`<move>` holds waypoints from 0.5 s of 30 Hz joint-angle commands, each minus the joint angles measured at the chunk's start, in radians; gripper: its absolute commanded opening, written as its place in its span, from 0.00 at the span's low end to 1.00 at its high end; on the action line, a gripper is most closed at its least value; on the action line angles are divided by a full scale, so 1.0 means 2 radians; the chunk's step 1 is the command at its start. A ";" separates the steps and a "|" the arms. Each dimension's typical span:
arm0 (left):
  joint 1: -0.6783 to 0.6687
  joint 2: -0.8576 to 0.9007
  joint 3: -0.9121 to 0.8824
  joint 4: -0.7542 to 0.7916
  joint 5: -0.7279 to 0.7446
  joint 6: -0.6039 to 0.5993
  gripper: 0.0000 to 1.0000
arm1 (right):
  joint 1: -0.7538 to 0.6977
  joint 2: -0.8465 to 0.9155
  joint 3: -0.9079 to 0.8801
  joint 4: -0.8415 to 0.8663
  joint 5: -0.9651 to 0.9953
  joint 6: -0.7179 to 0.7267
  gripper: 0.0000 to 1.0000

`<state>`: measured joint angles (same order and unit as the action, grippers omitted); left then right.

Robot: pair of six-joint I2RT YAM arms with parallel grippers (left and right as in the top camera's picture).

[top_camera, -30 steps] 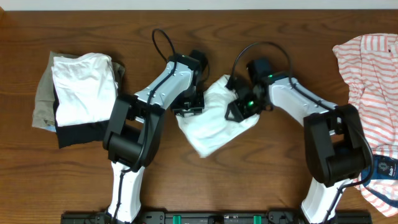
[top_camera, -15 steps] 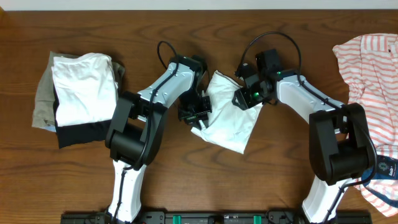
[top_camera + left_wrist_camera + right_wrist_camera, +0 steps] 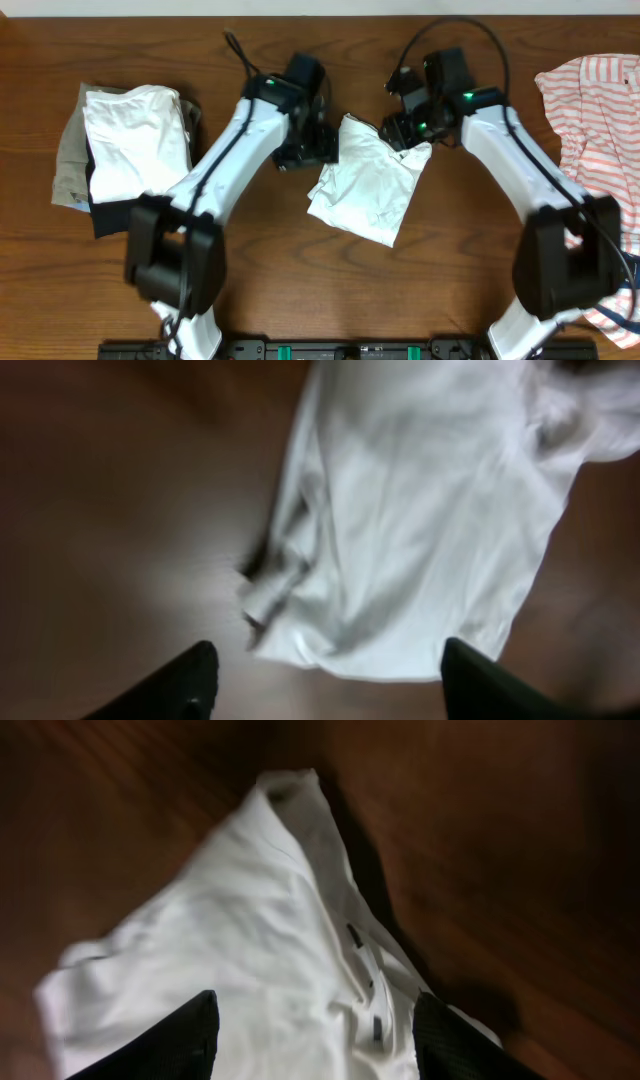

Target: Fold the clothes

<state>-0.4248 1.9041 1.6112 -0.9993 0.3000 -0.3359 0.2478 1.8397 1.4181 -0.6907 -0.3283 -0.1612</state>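
White shirt (image 3: 365, 185) lies crumpled (loosely bunched) on table (image 3: 300, 280).

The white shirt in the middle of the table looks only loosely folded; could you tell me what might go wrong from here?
1. The white shirt lies crooked, with its left edge bunched, so another fold would probably press wrinkles in.
2. The left gripper and right gripper are both open over layered cloth; a pinch might catch only the top layer and pull the fold apart.
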 commanded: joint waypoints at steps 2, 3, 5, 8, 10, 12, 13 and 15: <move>0.004 -0.001 0.005 0.029 -0.074 0.049 0.75 | -0.005 -0.027 0.010 -0.045 0.000 0.010 0.57; 0.004 0.004 0.005 0.035 -0.073 0.063 0.75 | -0.005 -0.024 0.008 -0.061 0.000 0.016 0.55; 0.005 0.015 0.005 0.041 -0.063 0.096 0.76 | -0.004 -0.023 -0.002 -0.080 0.000 0.021 0.49; 0.008 0.038 0.005 0.043 -0.047 0.136 0.77 | -0.002 -0.018 -0.030 -0.086 0.000 0.021 0.41; 0.011 0.056 0.005 0.043 -0.041 0.152 0.77 | 0.000 -0.018 -0.049 -0.079 0.000 0.025 0.38; 0.015 0.075 0.005 0.044 -0.020 0.170 0.77 | 0.002 -0.018 -0.069 -0.069 0.000 0.027 0.36; 0.018 0.083 0.005 0.045 -0.006 0.180 0.77 | 0.002 -0.018 -0.077 -0.064 0.000 0.027 0.36; 0.022 0.101 0.005 0.047 0.029 0.209 0.77 | 0.003 -0.018 -0.095 -0.051 0.000 0.027 0.36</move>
<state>-0.3985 2.0689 1.6192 -0.9070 0.2642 -0.0330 0.2493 1.7931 1.2633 -0.8089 -0.3256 -0.1196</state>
